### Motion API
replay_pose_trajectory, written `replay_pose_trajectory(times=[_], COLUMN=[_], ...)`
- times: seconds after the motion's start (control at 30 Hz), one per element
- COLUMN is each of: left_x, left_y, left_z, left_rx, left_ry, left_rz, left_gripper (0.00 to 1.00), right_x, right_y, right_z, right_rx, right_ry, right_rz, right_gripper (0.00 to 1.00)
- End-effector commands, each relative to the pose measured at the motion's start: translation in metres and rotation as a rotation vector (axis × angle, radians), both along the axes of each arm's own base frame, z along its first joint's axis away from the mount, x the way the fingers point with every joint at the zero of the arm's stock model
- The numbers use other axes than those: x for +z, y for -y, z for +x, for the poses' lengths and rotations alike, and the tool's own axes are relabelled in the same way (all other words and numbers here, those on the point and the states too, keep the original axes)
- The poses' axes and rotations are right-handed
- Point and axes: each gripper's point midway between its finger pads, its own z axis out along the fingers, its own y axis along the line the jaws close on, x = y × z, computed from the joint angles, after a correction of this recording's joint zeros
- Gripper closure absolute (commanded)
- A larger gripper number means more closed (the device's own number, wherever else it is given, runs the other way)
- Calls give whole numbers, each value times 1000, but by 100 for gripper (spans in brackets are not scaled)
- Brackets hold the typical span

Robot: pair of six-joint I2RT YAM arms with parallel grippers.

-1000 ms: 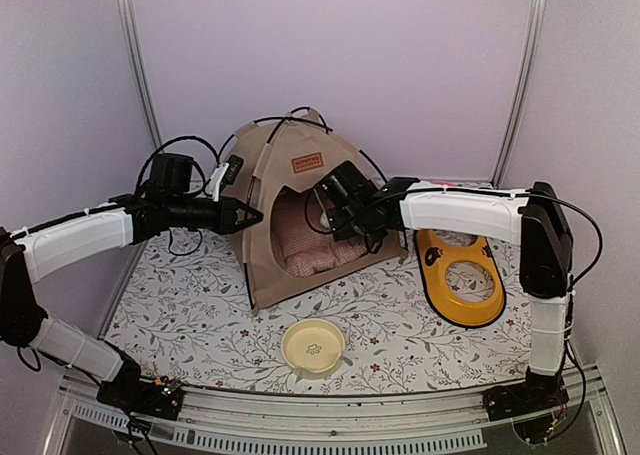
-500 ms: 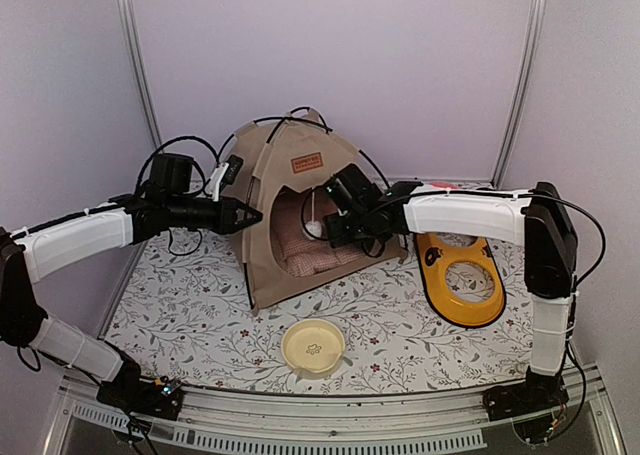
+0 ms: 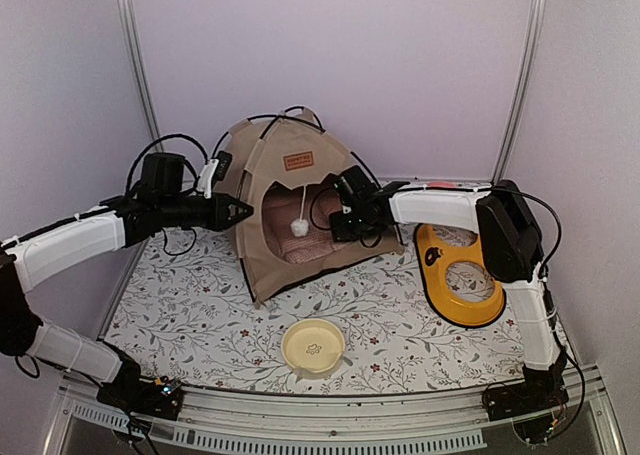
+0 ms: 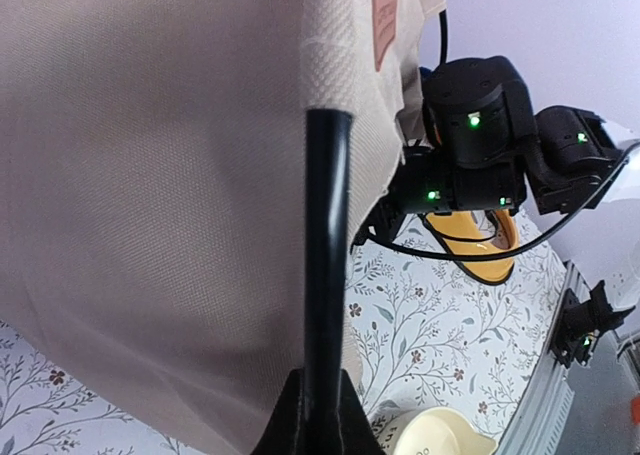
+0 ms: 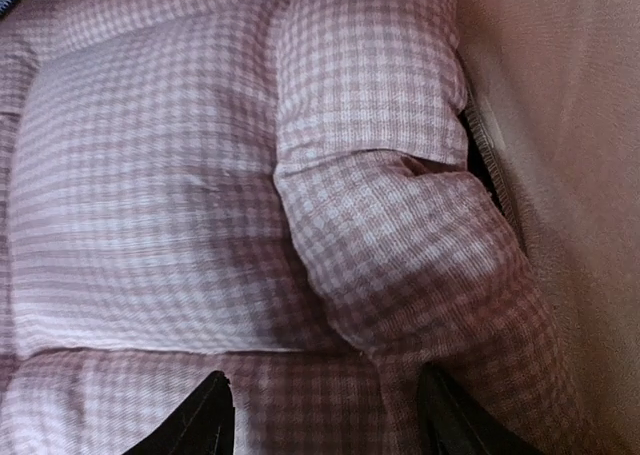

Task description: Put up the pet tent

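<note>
Top view first: your pet tent stands upright at the back middle of the table, with its arched doorway facing front. The brown label sits above the arch, and the white pompom hangs on its string in the opening. Your left fingers are at the tent's left front edge. Your right fingers reach in at the doorway's right side, over the pink checked cushion inside. The yellow feeder tray lies just right of the tent. A cream bowl sits near the table's front edge, well apart from the tent.

Left wrist now: you're pinched tight on the black pole, which runs straight up from between the tips. The tan fabric is right behind it and fills the left of the frame. The right arm shows beyond the tent's edge.

Right wrist: the two tips stand well apart at the bottom of the frame, with nothing gripped between them. The checked cushion fills the view ahead, folded into a bulge on its right. The tent wall rises along the right side. Whether the tips touch the cushion, you can't tell from here.
</note>
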Motion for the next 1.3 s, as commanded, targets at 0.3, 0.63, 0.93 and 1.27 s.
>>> replay_pose_trajectory(times=[0.3, 0.63, 0.93, 1.27], left_x=[-2, -7, -1, 8], left_y=[-82, -149, -224, -296], left_z=[28, 47, 73, 95], left_rx=[374, 541, 752, 925], left_ry=[23, 41, 25, 16], left_rz=[94, 191, 211, 249], left_gripper=[94, 83, 83, 77], right_x=[102, 182, 216, 211], right_y=[-82, -124, -102, -69], right_z=[-43, -113, -139, -143], right_rx=[249, 509, 546, 500], right_ry=[145, 179, 230, 254], right_rz=[194, 438, 502, 460], right_gripper=[18, 3, 1, 1])
